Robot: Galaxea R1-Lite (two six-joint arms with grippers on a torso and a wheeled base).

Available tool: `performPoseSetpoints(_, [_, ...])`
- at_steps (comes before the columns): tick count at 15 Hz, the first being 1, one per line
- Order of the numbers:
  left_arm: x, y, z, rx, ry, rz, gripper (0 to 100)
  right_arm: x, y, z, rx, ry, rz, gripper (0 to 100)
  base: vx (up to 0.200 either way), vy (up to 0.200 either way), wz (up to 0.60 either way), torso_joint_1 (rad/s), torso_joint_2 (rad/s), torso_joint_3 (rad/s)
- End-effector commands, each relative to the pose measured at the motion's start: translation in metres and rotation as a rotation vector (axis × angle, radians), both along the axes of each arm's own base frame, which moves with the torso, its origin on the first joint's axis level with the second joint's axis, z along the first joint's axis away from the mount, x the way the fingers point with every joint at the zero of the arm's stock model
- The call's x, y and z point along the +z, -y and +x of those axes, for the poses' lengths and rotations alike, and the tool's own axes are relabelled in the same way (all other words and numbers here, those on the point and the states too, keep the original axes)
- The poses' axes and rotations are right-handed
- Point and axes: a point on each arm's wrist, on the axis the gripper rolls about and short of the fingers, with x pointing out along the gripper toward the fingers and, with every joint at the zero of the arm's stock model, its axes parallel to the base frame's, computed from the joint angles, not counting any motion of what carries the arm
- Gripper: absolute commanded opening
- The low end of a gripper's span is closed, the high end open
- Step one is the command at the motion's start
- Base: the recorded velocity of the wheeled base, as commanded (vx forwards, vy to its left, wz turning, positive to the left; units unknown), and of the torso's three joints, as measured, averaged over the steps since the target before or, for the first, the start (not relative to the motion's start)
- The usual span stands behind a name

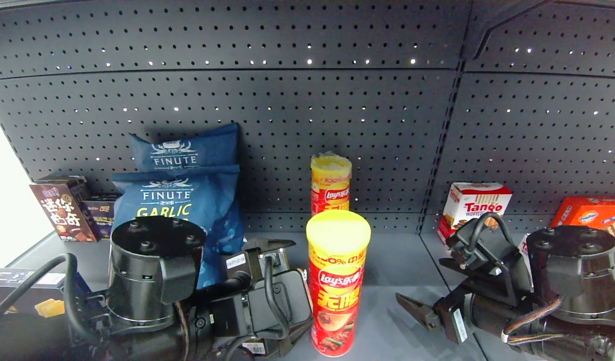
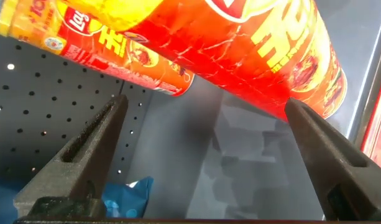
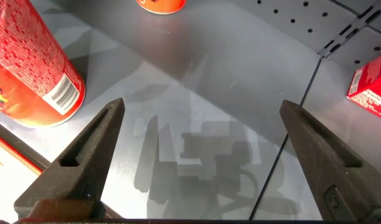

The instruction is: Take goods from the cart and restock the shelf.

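I've got the front can (image 1: 337, 281) upright on the shelf (image 1: 393, 260), near the front edge. L gripper (image 2: 204, 102) is spread wide, holding nothing, tips just beside the front can on its left. R gripper (image 3: 201, 104) is likewise spread & empty, off to the can's right. Risk, IMO: the can's tall & narrow, so a sideways swing while backing L out could clip it & tip it off the edge or into the rear can (image 1: 330, 184). Count: 2 chips cans, 2 blue bags (image 1: 177, 200) left of the front can, white & orange boxes (image 1: 588, 215) to its right.
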Motion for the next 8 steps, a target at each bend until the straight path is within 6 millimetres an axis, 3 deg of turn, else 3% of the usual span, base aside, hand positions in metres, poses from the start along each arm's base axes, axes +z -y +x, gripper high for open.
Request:
performPoseSetpoints(1, [-0.0013, 0.0018, 0.0018, -0.001, -0.003, 0.003, 100, 0.0003, 0.0002, -0.0002, 0.0, 0.001, 0.001, 100, 0.0, 0.0, 0.0, 0.0, 0.0, 0.0])
performPoseSetpoints(8, [-0.0041, 0.0035, 0.0037, -0.001, -0.011, 0.01, 100, -0.0006, 0.0014, -0.0015, 0.0, -0.001, -0.001, 100, 0.0, 0.0, 0.0, 0.0, 0.0, 0.0])
